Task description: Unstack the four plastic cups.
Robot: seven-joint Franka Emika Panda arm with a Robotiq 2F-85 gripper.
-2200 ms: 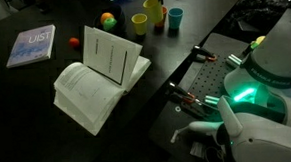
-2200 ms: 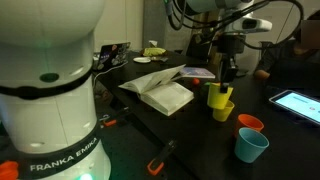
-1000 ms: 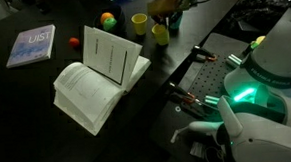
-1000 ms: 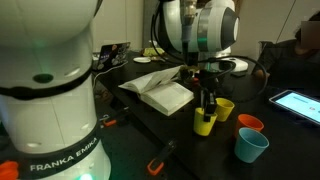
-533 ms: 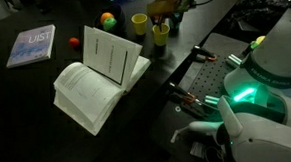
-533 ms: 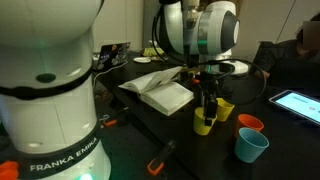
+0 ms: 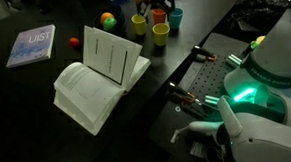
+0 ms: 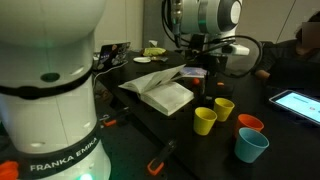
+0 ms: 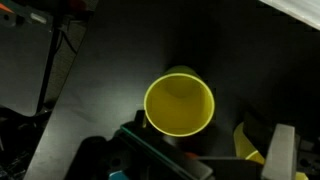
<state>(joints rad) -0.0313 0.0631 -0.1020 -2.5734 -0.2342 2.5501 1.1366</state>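
Four plastic cups stand apart on the dark table. In both exterior views I see a yellow-green cup nearest the open book, a yellow cup, an orange-red cup and a teal-blue cup. My gripper hangs open above the yellow-green cup, clear of it, with nothing between its fingers. The wrist view looks straight down into that cup. The rim of the other yellow cup shows at the lower right, beside one pale finger.
An open book lies close to the cups. A blue closed book, a small multicoloured ball and a small red object sit farther off. A tablet lies beyond the cups. The robot base stands off the table edge.
The gripper has opened, let go of the yellow-green cup on the table beside the other yellow cup, and lifted straight up off it.
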